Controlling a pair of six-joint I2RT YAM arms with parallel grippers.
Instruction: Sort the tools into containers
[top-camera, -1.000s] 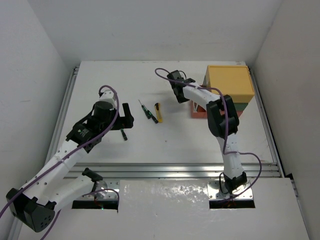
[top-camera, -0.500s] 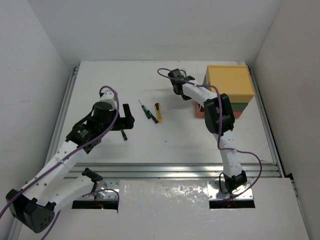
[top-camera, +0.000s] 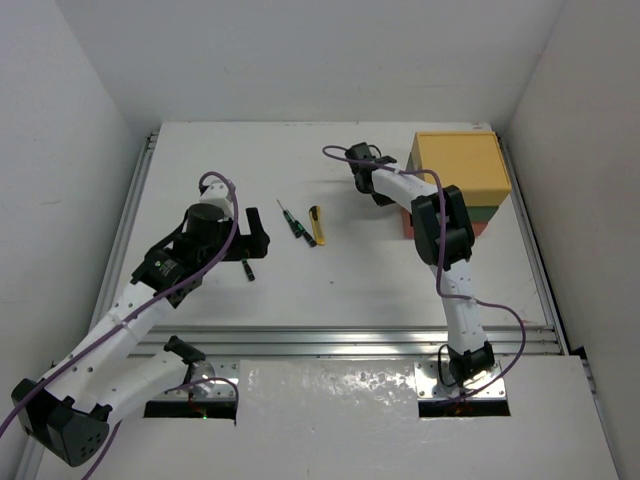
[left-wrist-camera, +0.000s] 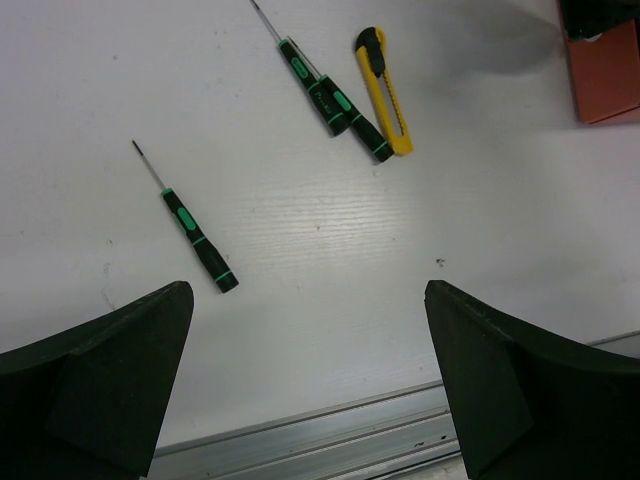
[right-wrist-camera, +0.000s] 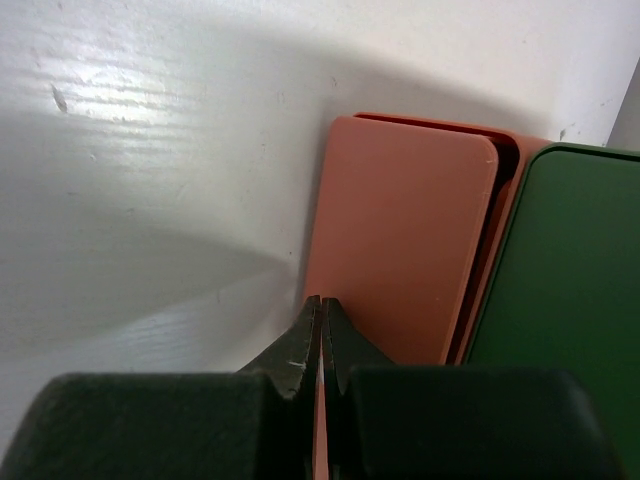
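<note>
A white worktop (top-camera: 330, 290) seen from above, with two robot arms based at its near edge. In the far right corner stands a stack of three plastic drawer boxes: a yellow drawer box (top-camera: 460, 165) on top, a dark green drawer box (top-camera: 490, 212) under it and a red-orange drawer box (top-camera: 408, 228) at the bottom.

The right gripper (top-camera: 357, 160) reaches to the left side of this stack. Its fingers are pressed fully together and hold nothing. In the wrist view their tips meet at the near edge of the red-orange box's face; whether they touch it cannot be told.

The left gripper (top-camera: 248, 228) hangs over the left half of the worktop, its fingers spread wide and empty. A lone screwdriver (left-wrist-camera: 195, 240) with a black-and-green handle lies just below it. Near the middle of the worktop, two more screwdrivers (left-wrist-camera: 335, 95) lie side by side, just beside a yellow-and-black utility knife (left-wrist-camera: 385, 95). All four tools lie well apart from the boxes.
</note>
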